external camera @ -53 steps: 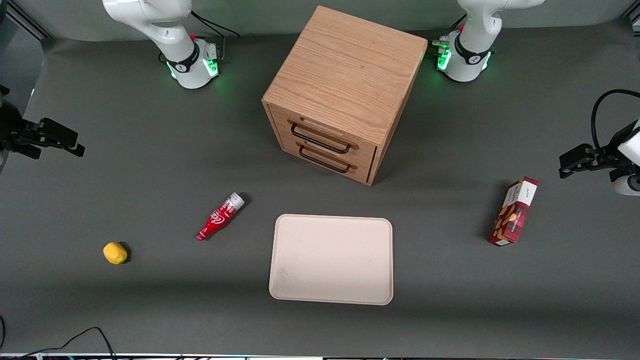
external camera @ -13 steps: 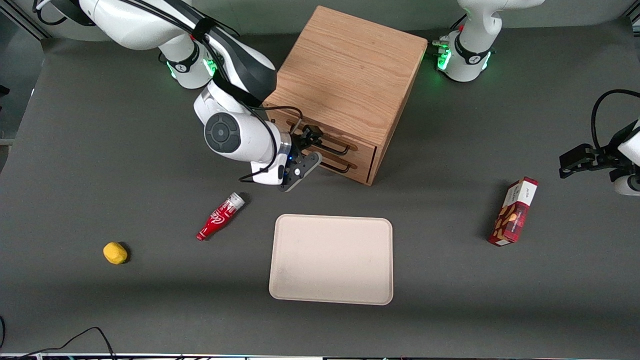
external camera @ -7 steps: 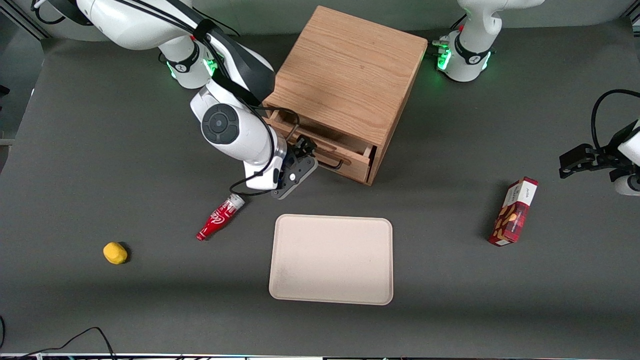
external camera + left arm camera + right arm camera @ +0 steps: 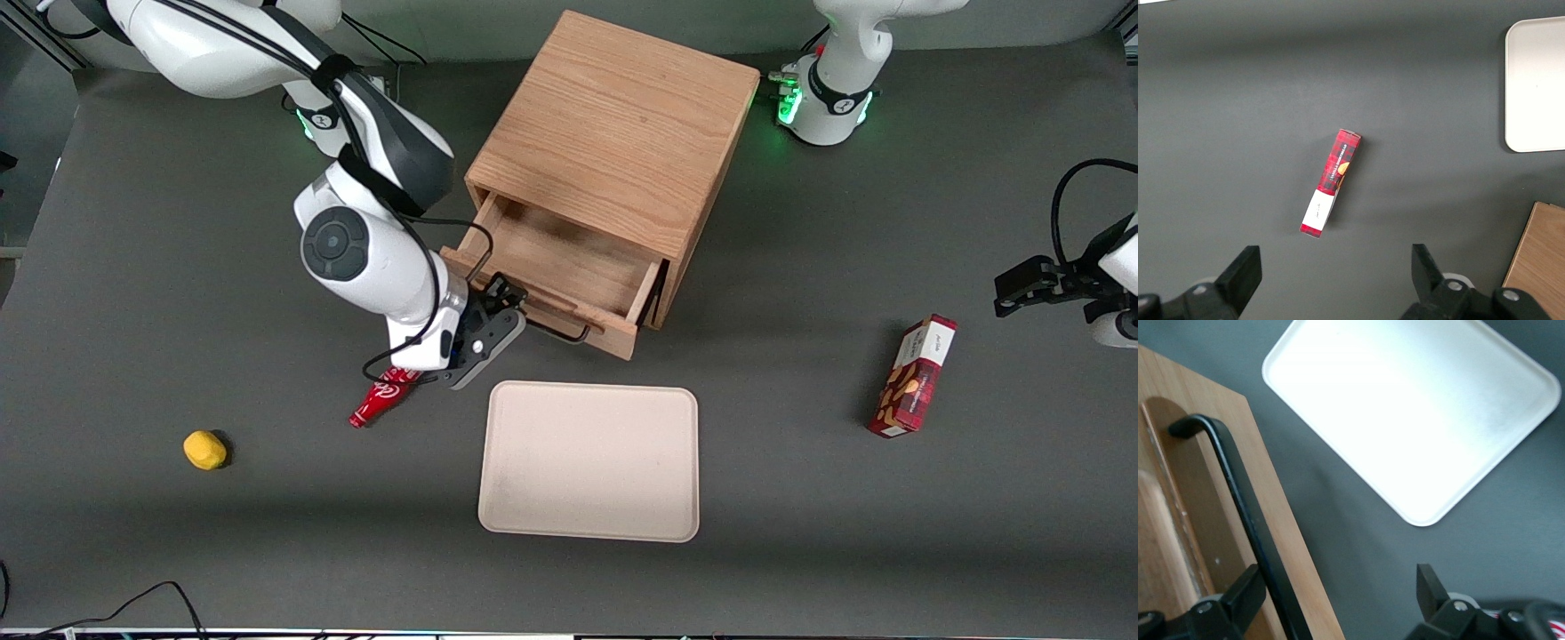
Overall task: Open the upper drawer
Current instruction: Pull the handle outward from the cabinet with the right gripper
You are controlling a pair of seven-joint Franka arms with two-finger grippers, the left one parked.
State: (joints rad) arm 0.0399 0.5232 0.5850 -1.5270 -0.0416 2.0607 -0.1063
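The upper drawer [image 4: 569, 267] of the oak box cabinet [image 4: 622, 116] stands pulled well out, and its inside shows bare wood. Its long black wire handle [image 4: 556, 332] faces the front camera. My right gripper [image 4: 500, 298] is at the end of the handle nearer the working arm. In the right wrist view the fingers are wide apart, and the handle [image 4: 1245, 507] runs between them close to one finger, in front of the drawer front [image 4: 1281, 540]. The gripper [image 4: 1338, 593] is open. The lower drawer is hidden under the upper one.
A cream tray [image 4: 589, 460] lies nearer the front camera than the drawer and shows in the right wrist view [image 4: 1411, 407]. A red bottle [image 4: 373, 402] lies partly under my wrist. A yellow lump [image 4: 204, 450] lies toward the working arm's end. A red box [image 4: 916, 375] lies toward the parked arm's end.
The upper drawer has slid out of the cabinet toward the front camera. My gripper moved with its handle the same way, my wrist now over the red bottle's white end.
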